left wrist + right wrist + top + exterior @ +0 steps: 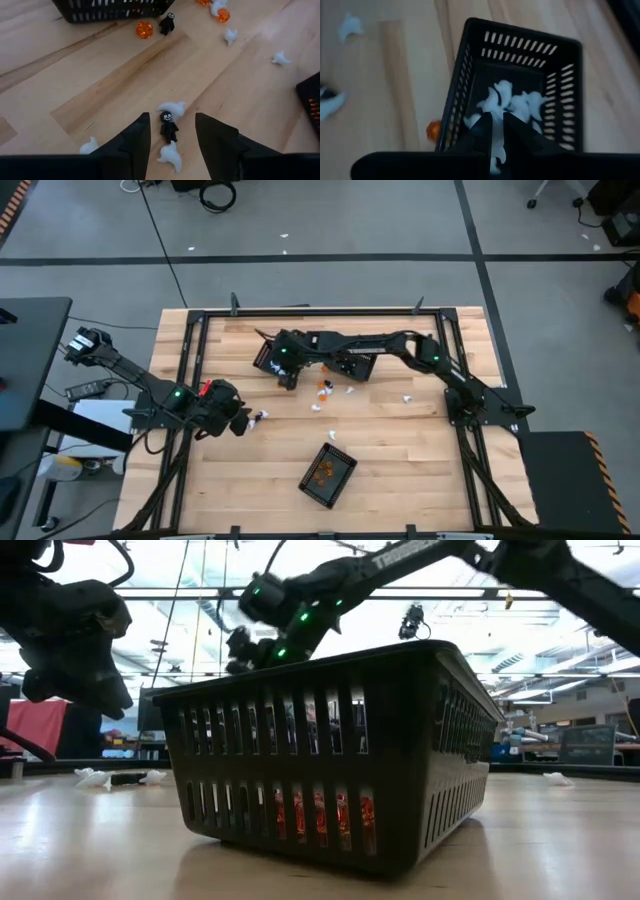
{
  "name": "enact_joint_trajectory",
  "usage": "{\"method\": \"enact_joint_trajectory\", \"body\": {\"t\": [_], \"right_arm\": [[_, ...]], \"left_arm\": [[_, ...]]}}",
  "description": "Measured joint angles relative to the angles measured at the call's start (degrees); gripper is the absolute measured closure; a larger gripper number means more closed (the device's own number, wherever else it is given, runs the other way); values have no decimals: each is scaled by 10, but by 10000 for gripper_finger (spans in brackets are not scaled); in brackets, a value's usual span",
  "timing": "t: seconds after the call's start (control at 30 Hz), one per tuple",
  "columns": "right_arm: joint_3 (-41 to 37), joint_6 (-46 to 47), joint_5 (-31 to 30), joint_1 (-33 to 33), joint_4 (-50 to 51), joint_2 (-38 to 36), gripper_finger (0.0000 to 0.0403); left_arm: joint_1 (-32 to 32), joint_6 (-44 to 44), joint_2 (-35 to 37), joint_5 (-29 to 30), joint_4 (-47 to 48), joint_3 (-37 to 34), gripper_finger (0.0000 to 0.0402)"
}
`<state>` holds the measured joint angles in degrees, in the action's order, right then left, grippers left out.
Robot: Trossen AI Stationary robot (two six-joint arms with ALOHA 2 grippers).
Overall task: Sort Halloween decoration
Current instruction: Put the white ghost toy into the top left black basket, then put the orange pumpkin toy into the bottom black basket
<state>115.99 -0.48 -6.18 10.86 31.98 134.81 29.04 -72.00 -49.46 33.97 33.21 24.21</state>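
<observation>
Trinkets (322,388) lay scattered at table centre, with orange ones inside the near basket (329,474) at 6 o'clock. My left gripper (170,137) hovered with fingers partly open and empty over a black figure (169,126) flanked by white ghosts (170,107); this sat at 9 o'clock from centre. My right gripper (497,131) was above the far-left basket (517,80) at 11 o'clock, which held white ghosts; its fingers were nearly closed, grasp indeterminate.
</observation>
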Motion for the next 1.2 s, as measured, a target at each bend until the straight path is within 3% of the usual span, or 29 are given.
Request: {"method": "enact_joint_trajectory", "body": {"t": [0.33,0.63,0.93,1.2], "right_arm": [[87,130,4,24,91,65,357],[87,170,84,37,88,65,321],[88,168,112,55,121,41,268],[89,67,118,17,169,-24,265]], "left_arm": [[0,-9,0,-1,2,0,237],[0,-9,0,-2,1,0,237],[0,-9,0,-23,-18,0,237],[0,-9,0,-61,-13,0,237]]}}
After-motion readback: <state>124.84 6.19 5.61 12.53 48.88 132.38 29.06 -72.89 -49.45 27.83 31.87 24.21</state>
